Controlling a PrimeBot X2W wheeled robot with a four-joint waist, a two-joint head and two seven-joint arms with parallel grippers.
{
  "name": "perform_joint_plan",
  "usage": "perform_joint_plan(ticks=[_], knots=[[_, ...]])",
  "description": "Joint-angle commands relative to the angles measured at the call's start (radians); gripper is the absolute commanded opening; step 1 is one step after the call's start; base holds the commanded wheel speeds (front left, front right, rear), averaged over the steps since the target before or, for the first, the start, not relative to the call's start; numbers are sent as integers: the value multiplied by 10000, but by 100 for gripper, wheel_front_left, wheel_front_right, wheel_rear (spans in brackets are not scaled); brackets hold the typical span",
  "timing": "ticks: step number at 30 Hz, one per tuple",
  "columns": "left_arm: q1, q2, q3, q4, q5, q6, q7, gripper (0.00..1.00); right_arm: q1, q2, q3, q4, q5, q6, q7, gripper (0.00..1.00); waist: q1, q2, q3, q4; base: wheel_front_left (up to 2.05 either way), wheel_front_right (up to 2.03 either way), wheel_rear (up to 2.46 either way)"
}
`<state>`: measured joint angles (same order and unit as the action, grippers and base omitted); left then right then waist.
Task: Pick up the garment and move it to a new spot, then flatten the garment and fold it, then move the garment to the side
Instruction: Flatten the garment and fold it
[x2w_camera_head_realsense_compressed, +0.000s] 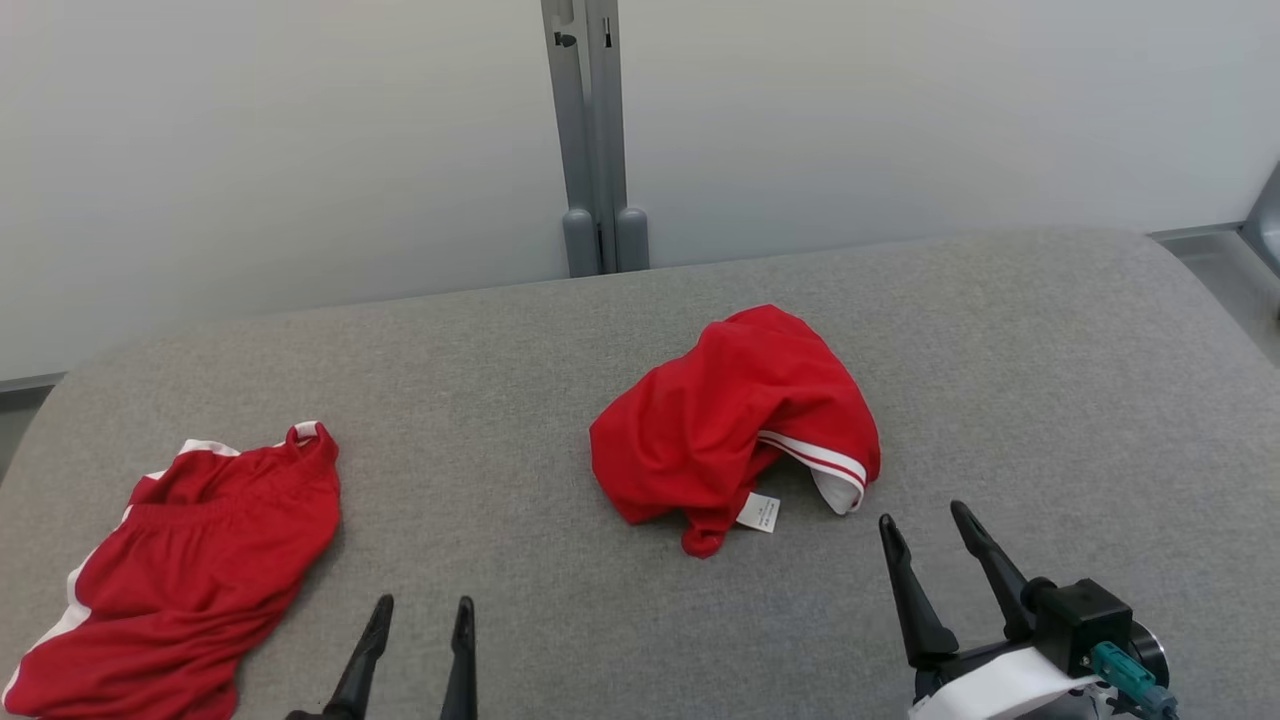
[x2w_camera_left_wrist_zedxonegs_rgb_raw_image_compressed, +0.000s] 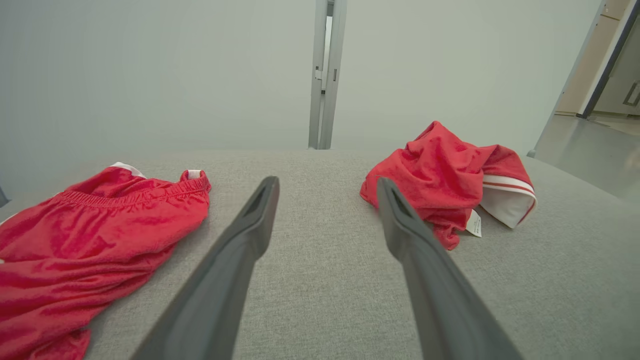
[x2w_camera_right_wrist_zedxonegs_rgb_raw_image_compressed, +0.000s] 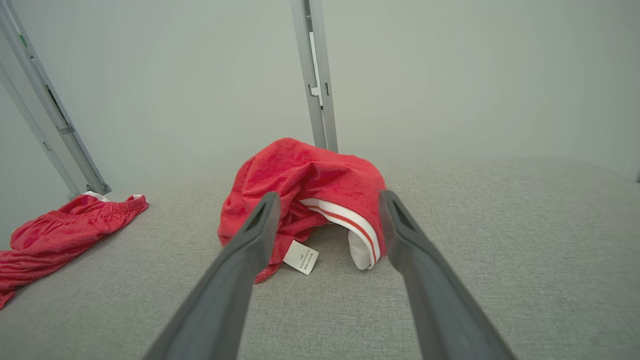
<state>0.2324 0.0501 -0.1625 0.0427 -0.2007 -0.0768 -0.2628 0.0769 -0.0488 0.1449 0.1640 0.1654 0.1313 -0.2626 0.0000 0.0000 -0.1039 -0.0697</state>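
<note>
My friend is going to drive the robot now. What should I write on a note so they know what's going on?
Left gripper: open, empty, at the near edge of the grey fabric-covered table.
Right gripper: open, empty, just short of the crumpled red garment with white striped trim.
Garment: bunched up mid-table, with a white label showing at its near edge.
Red shorts with white side stripes: lying flatter at the table's left.
Done: nothing on the crumpled garment yet.
Left: pick it up, move it, flatten, fold, set aside.
</note>
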Motion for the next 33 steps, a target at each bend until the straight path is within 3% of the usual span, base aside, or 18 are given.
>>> perform_joint_plan(ticks=[1,8,14,22,25,30,33], knots=[[-272,6,-198,121,131,-129,-31,100,-113,-26,-61,-144,82,-10,-32,100,0,0,162,-200,0,0,0],[-1590,11,-1259,818,634,-474,-26,100,-343,-26,-189,-350,-61,-10,-34,100,0,0,725,-1103,0,0,0],[-3405,129,-3056,1460,763,-539,-19,100,-603,-23,-350,-497,-149,-10,-34,100,0,0,1402,-1949,0,0,0],[-6310,200,-6046,2331,-703,-537,-17,100,-994,-22,-539,-788,22,-10,-34,100,0,0,2640,-2772,0,0,0],[-7602,212,-6995,3371,-1011,-538,135,100,-1228,-16,-530,-872,219,-10,-34,100,0,0,3183,-3071,0,0,0],[-8780,60,-7511,5042,-1128,-518,1167,100,-1500,-16,-526,-928,539,-10,-32,100,0,0,3710,-3388,0,0,0],[-9167,36,-7579,5760,-1335,-181,1613,100,-1607,-16,-473,-961,706,-10,-34,100,0,0,3898,-3530,0,0,0]])
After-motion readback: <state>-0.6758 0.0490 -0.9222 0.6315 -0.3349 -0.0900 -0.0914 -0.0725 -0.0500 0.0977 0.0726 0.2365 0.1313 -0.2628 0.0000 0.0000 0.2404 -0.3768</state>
